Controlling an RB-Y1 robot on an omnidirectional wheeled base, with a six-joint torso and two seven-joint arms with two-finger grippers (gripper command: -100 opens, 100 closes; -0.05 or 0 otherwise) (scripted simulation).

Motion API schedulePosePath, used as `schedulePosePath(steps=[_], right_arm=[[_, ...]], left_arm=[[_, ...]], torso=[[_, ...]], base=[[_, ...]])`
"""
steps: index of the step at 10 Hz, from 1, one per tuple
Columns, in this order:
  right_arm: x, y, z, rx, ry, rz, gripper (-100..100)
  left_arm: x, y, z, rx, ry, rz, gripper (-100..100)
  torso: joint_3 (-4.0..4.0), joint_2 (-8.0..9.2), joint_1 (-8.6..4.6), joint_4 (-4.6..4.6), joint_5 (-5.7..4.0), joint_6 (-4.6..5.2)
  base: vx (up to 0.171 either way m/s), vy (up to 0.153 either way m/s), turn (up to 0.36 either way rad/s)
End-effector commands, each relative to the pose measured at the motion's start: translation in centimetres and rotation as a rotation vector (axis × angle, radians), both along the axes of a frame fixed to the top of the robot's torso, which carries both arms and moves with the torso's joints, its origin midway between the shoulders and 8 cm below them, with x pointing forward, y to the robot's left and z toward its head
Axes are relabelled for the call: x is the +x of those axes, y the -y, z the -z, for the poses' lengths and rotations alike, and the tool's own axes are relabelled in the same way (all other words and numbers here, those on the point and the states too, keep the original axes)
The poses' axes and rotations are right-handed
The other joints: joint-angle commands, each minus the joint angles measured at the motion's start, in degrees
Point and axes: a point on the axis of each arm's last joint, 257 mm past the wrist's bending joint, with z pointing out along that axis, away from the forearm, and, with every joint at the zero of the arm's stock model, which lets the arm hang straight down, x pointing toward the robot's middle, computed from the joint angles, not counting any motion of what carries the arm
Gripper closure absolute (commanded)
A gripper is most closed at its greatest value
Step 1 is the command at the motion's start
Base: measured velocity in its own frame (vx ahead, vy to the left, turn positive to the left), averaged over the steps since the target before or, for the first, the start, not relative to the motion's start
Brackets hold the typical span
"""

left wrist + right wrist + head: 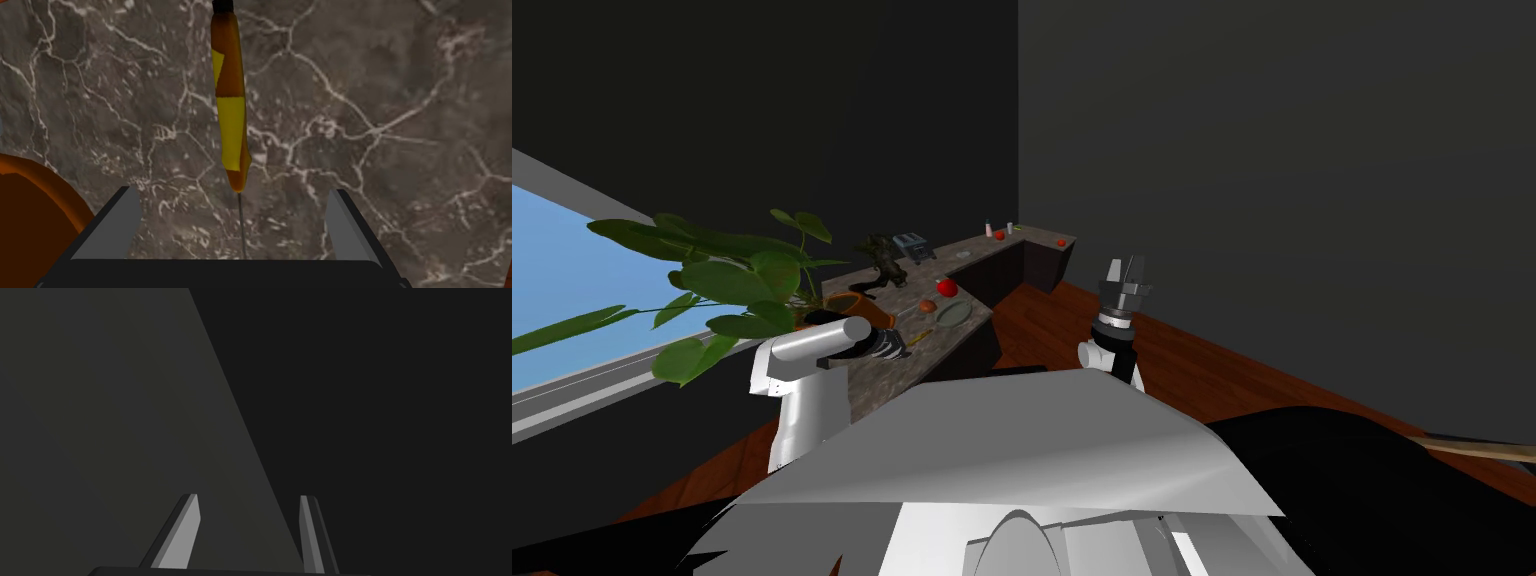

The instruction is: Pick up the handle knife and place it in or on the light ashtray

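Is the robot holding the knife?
No, the left fingers stand open on both sides of the knife, which lies untouched on the counter.

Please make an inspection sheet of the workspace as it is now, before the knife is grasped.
Surface: dark veined stone counter, nothing spilled.
Job's things: knife with an orange and yellow handle lies flat, its thin blade toward the left gripper; light ashtray sits near it, apart.
Clutter: orange pot with a plant, red apple, toaster, dark figurine.
Grippers: left gripper open, a finger on each side of the knife, not touching; right gripper open, raised away from the counter.
Cables: nothing seen.
Surroundings: dark walls, window at left, wooden floor.
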Motion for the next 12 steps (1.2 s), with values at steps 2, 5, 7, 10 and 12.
schedulePosePath(steps=[2,5,7,10,12], right_arm=[[0.0,0.0,0.0,0.0,0.0,0.0,0],[0.0,0.0,0.0,0.0,0.0,0.0,0],[0.0,0.0,0.0,0.0,0.0,0.0,0],[0.0,0.0,0.0,0.0,0.0,0.0,0],[0.0,0.0,0.0,0.0,0.0,0.0,0]], left_arm=[[-0.1,0.0,0.0,-0.001,-0.004,0.0,0],[0.5,-0.2,1.8,0.0,-0.002,0.0,-100],[0.5,-0.2,2.0,-0.001,-0.003,0.0,-100],[0.5,-0.2,2.0,0.0,-0.002,0.001,100],[0.6,-0.2,1.9,0.001,-0.001,0.001,100]], torso=[[0.06,0.11,0.06,0.02,0.01,0.0],[0.13,0.22,0.14,0.05,0.04,0.0],[0.13,0.23,0.15,0.05,0.04,0.0],[0.13,0.22,0.16,0.05,0.05,0.01],[0.11,0.2,0.18,0.03,0.08,0.01]], base=[[0.015,-0.007,0.003],[0.001,0.002,0.0],[0.002,0.003,0.0],[0.0,0.0,0.0],[0.0,0.0,0.0]])
